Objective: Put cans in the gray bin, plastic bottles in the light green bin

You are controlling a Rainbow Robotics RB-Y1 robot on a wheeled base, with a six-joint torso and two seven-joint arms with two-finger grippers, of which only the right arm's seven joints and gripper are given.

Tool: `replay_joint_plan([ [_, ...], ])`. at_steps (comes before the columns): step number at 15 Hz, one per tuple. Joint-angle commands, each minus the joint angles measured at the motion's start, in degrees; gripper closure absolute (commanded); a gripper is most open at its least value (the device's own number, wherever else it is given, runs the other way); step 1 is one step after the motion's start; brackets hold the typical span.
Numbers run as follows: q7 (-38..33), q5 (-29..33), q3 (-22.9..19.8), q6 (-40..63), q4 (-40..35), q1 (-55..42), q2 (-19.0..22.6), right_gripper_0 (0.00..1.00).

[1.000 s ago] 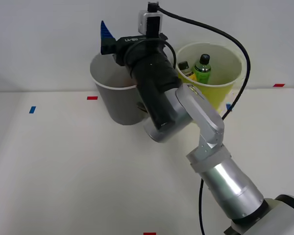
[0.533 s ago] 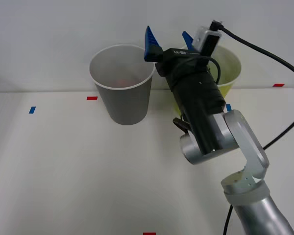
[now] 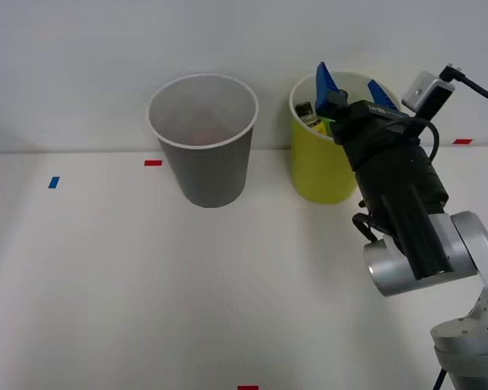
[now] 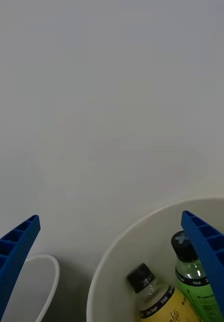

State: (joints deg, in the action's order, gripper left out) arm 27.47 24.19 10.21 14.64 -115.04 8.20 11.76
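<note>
The gray bin stands upright at the back of the table; a faint orange patch of the can shows low inside it. To its right stands the light green bin, whose pale inner wall shows in the right wrist view. It holds two plastic bottles: a green bottle with a black cap and a darker bottle with a yellow label. My right gripper hovers open above that bin's rim, its blue fingers spread wide with nothing between them.
Red tape marks and a blue tape mark lie on the white table. A plain wall rises right behind the bins. My right arm fills the table's right side, with a cable looping off its wrist camera.
My right arm has swung to the right, from over the gray bin to over the light green bin. The gripper stays open and empty.
</note>
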Motion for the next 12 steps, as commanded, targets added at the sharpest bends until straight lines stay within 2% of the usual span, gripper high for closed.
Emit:
replay_joint_plan([
  [1,-0.2,3.4,-2.2,-2.8,0.0,-4.9,-0.6,0.04],
  [4,-0.3,3.3,-4.5,-8.7,-0.1,-10.5,-0.1,0.05],
  [7,-0.4,1.9,-5.5,-14.9,0.0,-15.4,4.5,0.05],
  [9,-0.4,0.2,-5.8,-21.4,0.0,-20.6,5.9,0.05],
  [12,0.1,-0.1,-5.9,-28.9,-0.1,-27.6,4.9,0.05],
])
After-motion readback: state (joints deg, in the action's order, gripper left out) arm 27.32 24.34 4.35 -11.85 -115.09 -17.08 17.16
